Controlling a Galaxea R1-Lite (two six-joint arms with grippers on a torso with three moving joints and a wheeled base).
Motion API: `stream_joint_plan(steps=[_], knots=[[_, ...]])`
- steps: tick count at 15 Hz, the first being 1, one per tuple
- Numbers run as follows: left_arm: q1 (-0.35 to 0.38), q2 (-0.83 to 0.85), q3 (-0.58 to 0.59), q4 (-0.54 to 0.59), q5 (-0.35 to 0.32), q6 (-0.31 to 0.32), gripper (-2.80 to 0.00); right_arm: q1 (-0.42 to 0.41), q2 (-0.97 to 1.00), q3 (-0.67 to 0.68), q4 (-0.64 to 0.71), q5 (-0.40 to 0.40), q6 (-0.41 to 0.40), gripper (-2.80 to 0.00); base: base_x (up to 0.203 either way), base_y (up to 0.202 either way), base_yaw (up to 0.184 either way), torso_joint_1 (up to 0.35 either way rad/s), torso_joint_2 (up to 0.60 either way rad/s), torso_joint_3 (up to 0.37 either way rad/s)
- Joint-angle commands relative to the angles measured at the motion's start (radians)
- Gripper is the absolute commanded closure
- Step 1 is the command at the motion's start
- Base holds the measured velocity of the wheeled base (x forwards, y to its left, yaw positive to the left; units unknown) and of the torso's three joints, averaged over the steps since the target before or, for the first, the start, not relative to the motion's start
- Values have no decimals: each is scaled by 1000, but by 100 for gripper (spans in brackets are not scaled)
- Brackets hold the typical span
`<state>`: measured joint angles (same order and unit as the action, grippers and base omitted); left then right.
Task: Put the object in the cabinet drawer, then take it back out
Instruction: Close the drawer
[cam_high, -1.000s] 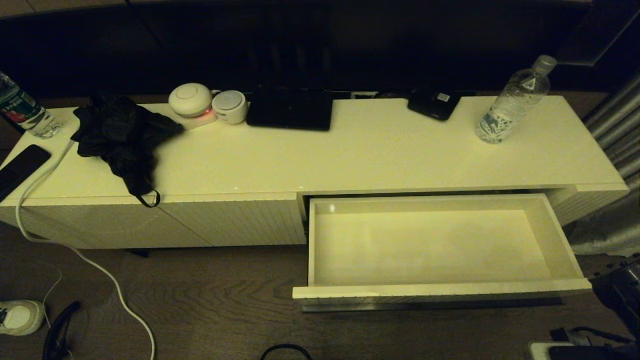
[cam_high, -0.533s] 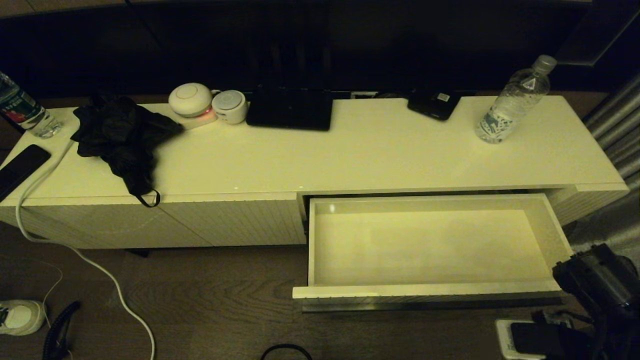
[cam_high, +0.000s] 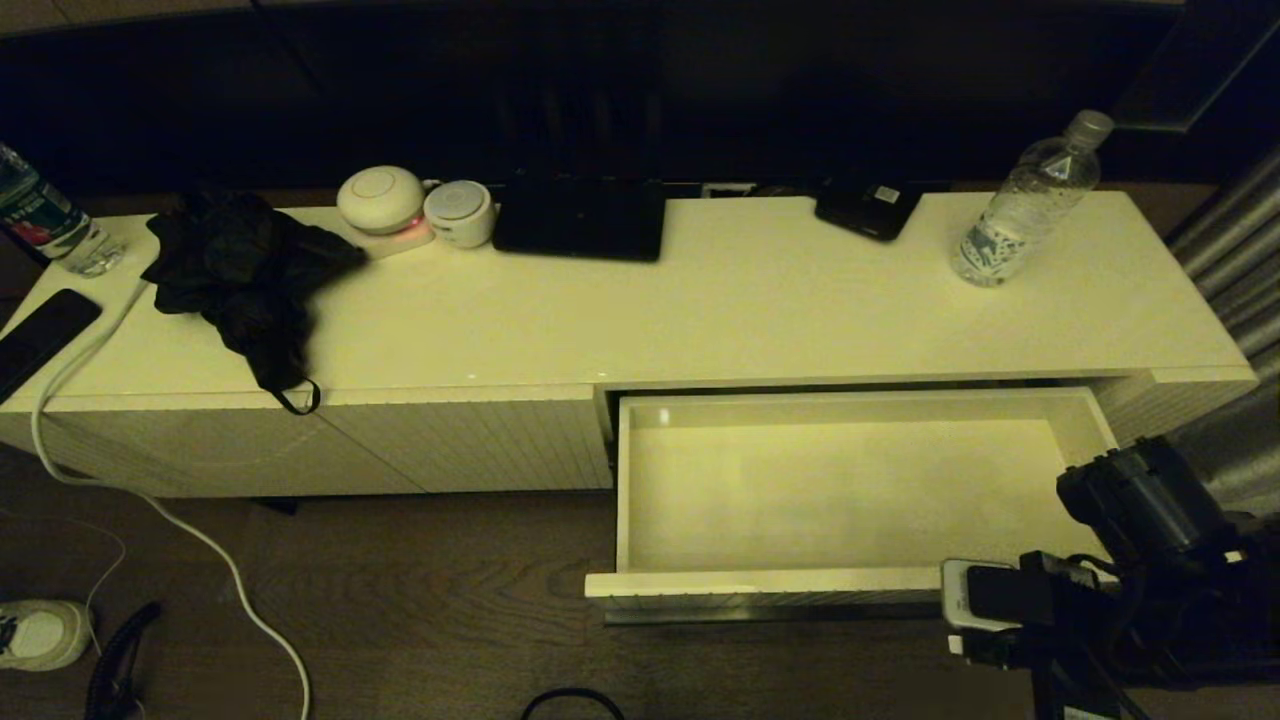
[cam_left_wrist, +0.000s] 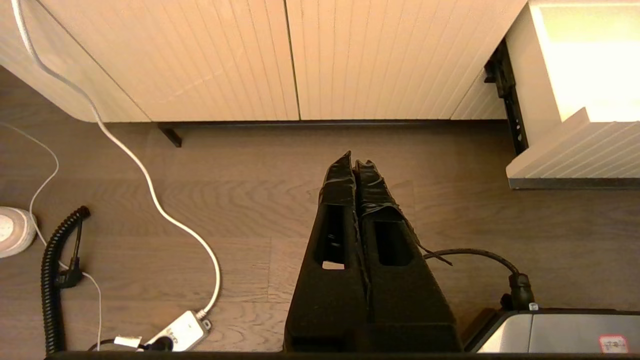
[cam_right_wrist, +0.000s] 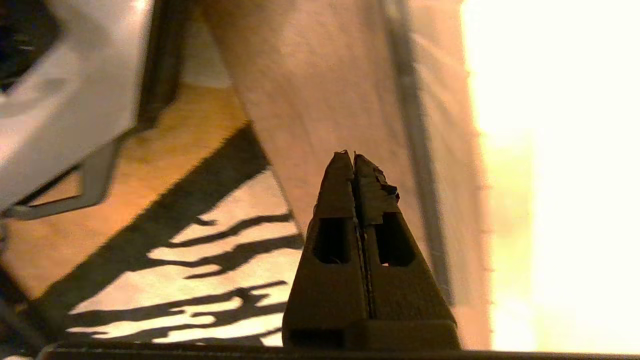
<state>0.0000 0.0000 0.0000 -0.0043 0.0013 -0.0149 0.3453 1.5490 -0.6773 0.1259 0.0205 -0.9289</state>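
Observation:
The clear water bottle (cam_high: 1025, 205) with a pale grey cap stands upright at the far right of the white cabinet top (cam_high: 700, 310). Below it the drawer (cam_high: 770, 582) is pulled out, its white inside bare. My right arm (cam_high: 1150, 510) covers the drawer's front right corner. In the right wrist view the right gripper (cam_right_wrist: 354, 156) is shut on nothing, over the floor just in front of the drawer front and its dark handle strip (cam_right_wrist: 415, 150). The left gripper (cam_left_wrist: 356, 161) is shut and empty, low over the wooden floor, left of the drawer's ribbed front (cam_left_wrist: 575, 155).
On the cabinet top are a green-and-red-labelled bottle (cam_high: 45, 225), a black cloth (cam_high: 245, 275), a phone (cam_high: 40, 335), two round white gadgets (cam_high: 380, 200), a black slab (cam_high: 580, 220) and a small black device (cam_high: 868, 208). A white cable (cam_high: 150, 500) and a shoe (cam_high: 40, 632) lie on the floor.
My right arm has come up from the lower right corner, moving up and left until it covers the drawer's front right corner. Bottle and drawer have not moved.

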Motion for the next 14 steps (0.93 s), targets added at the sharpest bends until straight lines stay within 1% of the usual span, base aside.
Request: stream_joint_plan(steps=[1, 5, 6, 10, 14], knots=[[0, -2, 1, 0, 0, 0, 0, 3, 26, -22, -17, -18, -5, 0, 0, 0, 0, 0, 0, 0], [0, -2, 2, 0, 0, 0, 0, 4, 58, -23, -86, -76, -5, 0, 0, 0, 0, 0, 0, 0], [0, -2, 2, 0, 0, 0, 0, 4, 65, -27, -97, -80, -5, 0, 0, 0, 0, 0, 0, 0], [0, -2, 0, 0, 0, 0, 0, 6, 104, -30, -212, -83, -8, 0, 0, 0, 0, 0, 0, 0], [0, -2, 1, 0, 0, 0, 0, 7, 115, -49, -248, -88, -7, 0, 0, 0, 0, 0, 0, 0]])
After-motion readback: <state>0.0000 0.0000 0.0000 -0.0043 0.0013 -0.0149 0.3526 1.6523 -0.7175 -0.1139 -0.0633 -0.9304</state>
